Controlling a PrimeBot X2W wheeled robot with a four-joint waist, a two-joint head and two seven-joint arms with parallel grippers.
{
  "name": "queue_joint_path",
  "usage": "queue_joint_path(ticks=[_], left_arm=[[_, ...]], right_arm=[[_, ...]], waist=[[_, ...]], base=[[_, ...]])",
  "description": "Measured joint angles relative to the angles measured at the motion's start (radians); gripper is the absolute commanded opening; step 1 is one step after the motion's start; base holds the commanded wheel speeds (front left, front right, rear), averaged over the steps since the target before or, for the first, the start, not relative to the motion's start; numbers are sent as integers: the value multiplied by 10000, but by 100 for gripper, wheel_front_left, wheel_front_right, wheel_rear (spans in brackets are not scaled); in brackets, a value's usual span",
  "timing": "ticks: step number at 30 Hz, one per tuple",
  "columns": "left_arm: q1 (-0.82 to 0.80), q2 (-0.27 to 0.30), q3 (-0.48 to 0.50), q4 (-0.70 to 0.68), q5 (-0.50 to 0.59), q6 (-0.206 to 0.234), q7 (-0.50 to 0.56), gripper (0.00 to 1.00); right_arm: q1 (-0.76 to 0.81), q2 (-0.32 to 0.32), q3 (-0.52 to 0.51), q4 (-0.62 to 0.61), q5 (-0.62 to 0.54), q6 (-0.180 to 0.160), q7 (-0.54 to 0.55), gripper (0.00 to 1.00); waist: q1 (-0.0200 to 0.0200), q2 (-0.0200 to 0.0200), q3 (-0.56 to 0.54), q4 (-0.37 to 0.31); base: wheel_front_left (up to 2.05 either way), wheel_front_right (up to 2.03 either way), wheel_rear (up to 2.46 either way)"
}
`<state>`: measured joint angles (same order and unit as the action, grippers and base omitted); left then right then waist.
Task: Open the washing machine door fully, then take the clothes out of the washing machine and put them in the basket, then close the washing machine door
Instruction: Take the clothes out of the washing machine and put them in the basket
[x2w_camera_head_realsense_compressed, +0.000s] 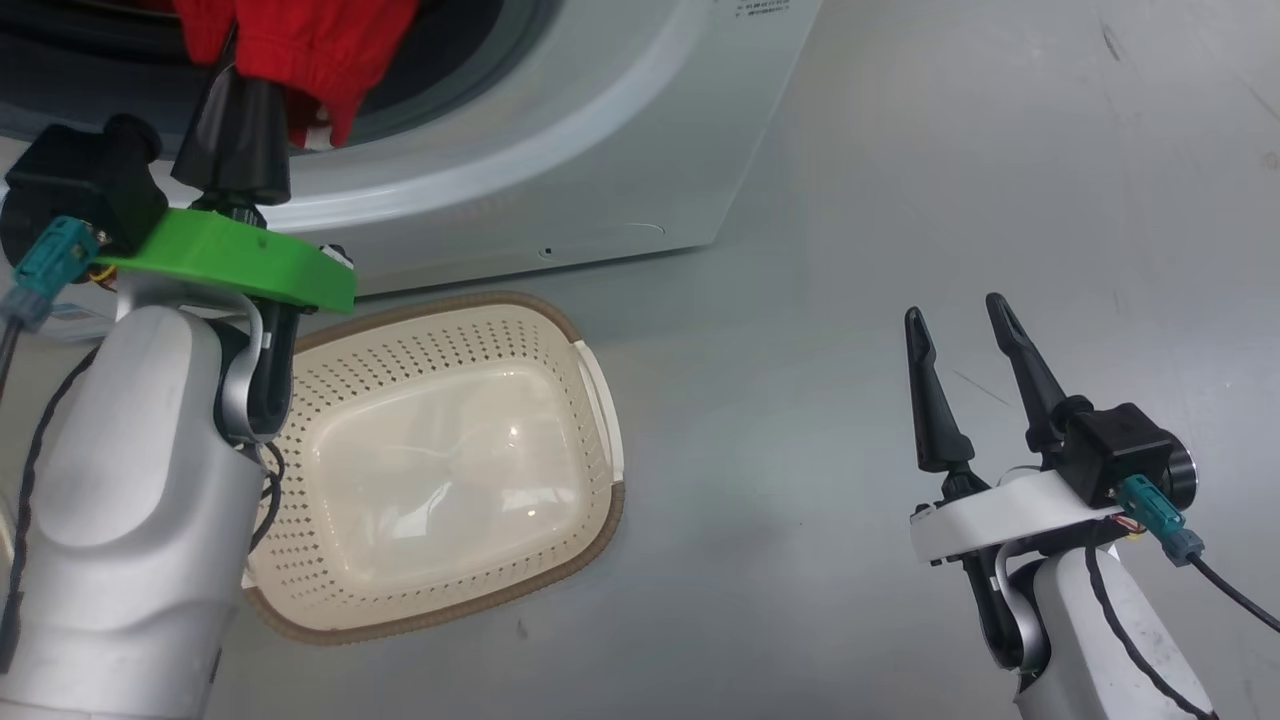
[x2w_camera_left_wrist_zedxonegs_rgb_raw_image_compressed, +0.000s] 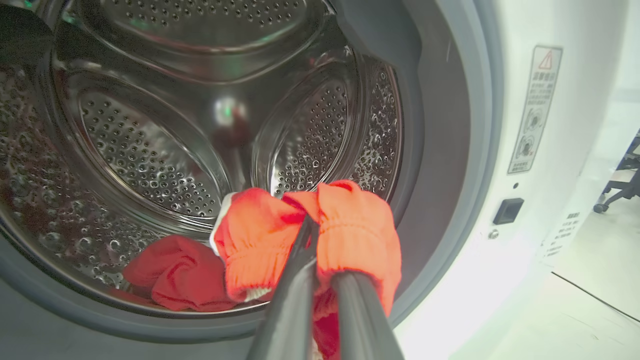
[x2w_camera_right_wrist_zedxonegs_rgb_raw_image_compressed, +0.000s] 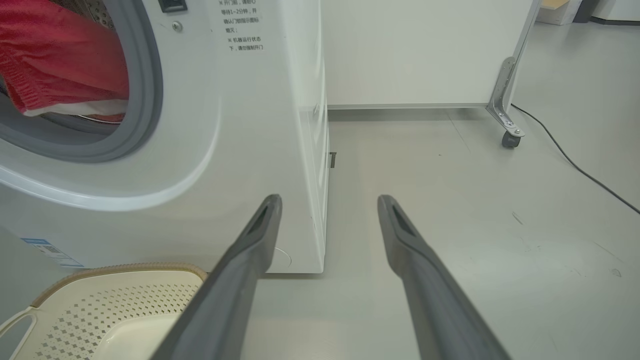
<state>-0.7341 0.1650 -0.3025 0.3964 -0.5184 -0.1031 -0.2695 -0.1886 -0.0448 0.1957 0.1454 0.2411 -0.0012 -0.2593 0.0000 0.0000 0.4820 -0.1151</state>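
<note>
The left gripper (x2w_camera_left_wrist_zedxonegs_rgb_raw_image_compressed: 311, 227) is squeezed shut on a bunch of the red clothes (x2w_camera_left_wrist_zedxonegs_rgb_raw_image_compressed: 355, 225), right at the mouth of the washing machine (x2w_camera_head_realsense_compressed: 560, 170). More red cloth (x2w_camera_left_wrist_zedxonegs_rgb_raw_image_compressed: 175, 280) lies low in the shiny drum (x2w_camera_left_wrist_zedxonegs_rgb_raw_image_compressed: 150, 150) behind it. The right gripper (x2w_camera_head_realsense_compressed: 955, 305) is spread wide and holds nothing. It hangs over the floor (x2w_camera_head_realsense_compressed: 900, 150), beside the basket (x2w_camera_head_realsense_compressed: 450, 330). The basket sits just in front of the machine, with nothing in it yet. The drum is open, so I think the door step is done. The clothes must go into the basket, then the door gets shut.
</note>
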Motion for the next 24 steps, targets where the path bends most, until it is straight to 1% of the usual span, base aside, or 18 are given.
queue_joint_path(ticks=[2, 4, 7, 13, 20, 24], left_arm=[[194, -90, 54, -263, 27, 29, 12, 0], [377, -130, 92, -562, 146, 100, 44, 0], [655, -150, 163, -1089, 347, 184, 58, 0], [1184, -278, 585, -2562, 788, 293, 100, 0], [2246, -311, 700, -3613, 1175, 464, 100, 0], [2806, -372, 679, -4050, 1220, 468, 100, 0]], right_arm=[[147, -4, -35, 33, -17, 2, 0, 100], [240, -2, -35, 79, -38, 92, 0, 100], [402, -2, -38, 123, -50, 94, 0, 100], [771, -2, -59, 198, -50, 125, 0, 100], [1145, 0, 56, 209, 23, 205, 0, 100], [1408, 2, 81, 123, 50, 203, 0, 100]], waist=[[0, 0, -216, 112], [0, 0, -439, 222], [0, 0, -781, 375], [0, 0, -1483, 633], [0, 0, -2284, 840], [0, 0, -2692, 902]], base=[[0, 0, 0], [0, 0, 0], [0, 0, 0], [0, 0, 0], [0, 0, 0], [0, 0, 0]])
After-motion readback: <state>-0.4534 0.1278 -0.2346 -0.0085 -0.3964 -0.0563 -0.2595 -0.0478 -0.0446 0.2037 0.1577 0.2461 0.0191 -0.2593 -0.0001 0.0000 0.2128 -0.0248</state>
